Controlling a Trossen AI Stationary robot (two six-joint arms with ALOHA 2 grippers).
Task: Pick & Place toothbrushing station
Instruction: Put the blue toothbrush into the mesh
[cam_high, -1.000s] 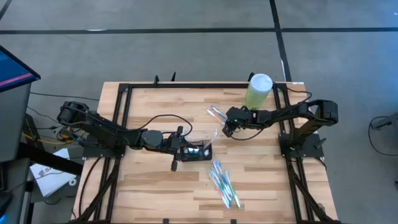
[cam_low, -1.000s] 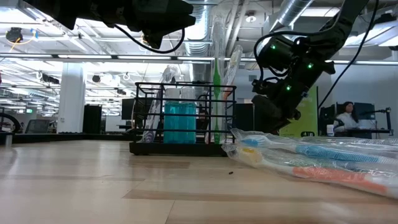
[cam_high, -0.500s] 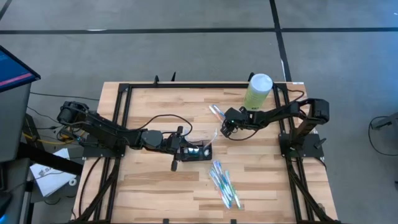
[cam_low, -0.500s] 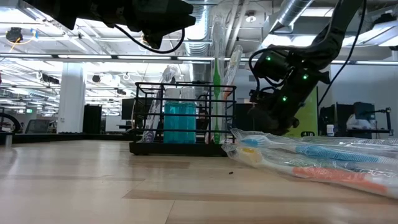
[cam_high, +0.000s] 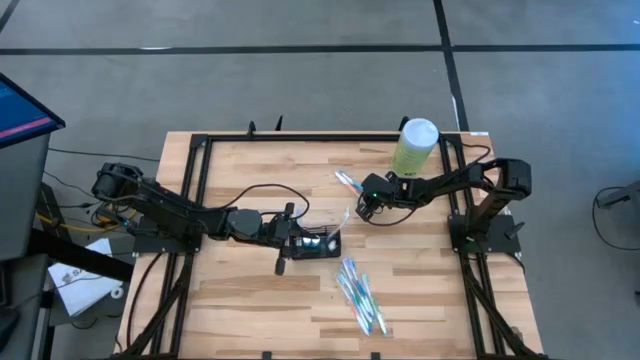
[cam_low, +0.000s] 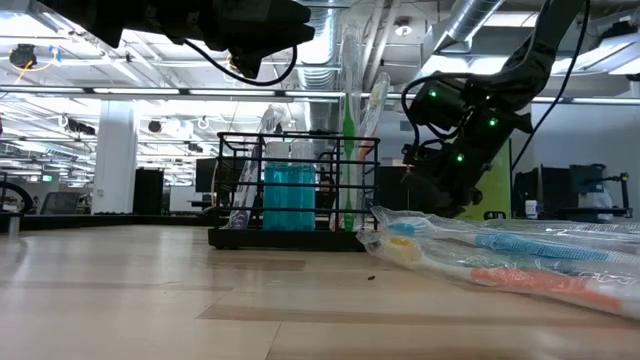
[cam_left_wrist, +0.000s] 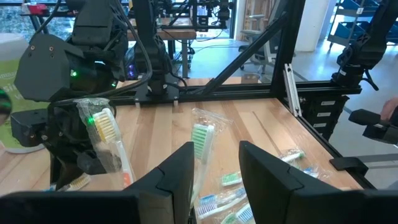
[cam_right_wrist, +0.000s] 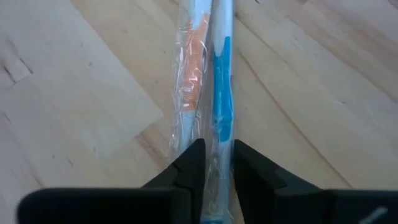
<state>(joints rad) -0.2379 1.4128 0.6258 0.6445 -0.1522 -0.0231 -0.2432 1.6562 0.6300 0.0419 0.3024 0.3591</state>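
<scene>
The toothbrushing station (cam_high: 318, 243), a low black wire-mesh holder, stands mid-table with wrapped toothbrushes upright in it (cam_low: 295, 190). My left gripper (cam_high: 296, 240) hovers open beside and above it. A green-bristled wrapped toothbrush (cam_left_wrist: 202, 135) rises between its fingers (cam_left_wrist: 216, 152), close to one finger; I cannot tell whether it touches. My right gripper (cam_high: 364, 207) is down at two wrapped toothbrushes lying near the middle of the table (cam_high: 347, 182), toward the back. It is closing on the blue-and-white one (cam_right_wrist: 222, 93); the orange one (cam_right_wrist: 191, 93) lies alongside. My right gripper has the blue-and-white toothbrush's handle (cam_right_wrist: 219, 134) between its two fingers, one on each long side. The fingers come slanting down from above. The toothbrush lies flat on the table in its clear wrapper.
A tall pale-green canister with a white lid (cam_high: 415, 146) stands at the far right behind my right arm. Several wrapped toothbrushes lie in a loose pile (cam_high: 360, 296) near the front (cam_low: 500, 255). A black frame (cam_high: 200, 150) rims the table.
My right gripper has sunk a little toward the two toothbrushes near the middle of the table, then held still. The left arm and the station have not moved.
</scene>
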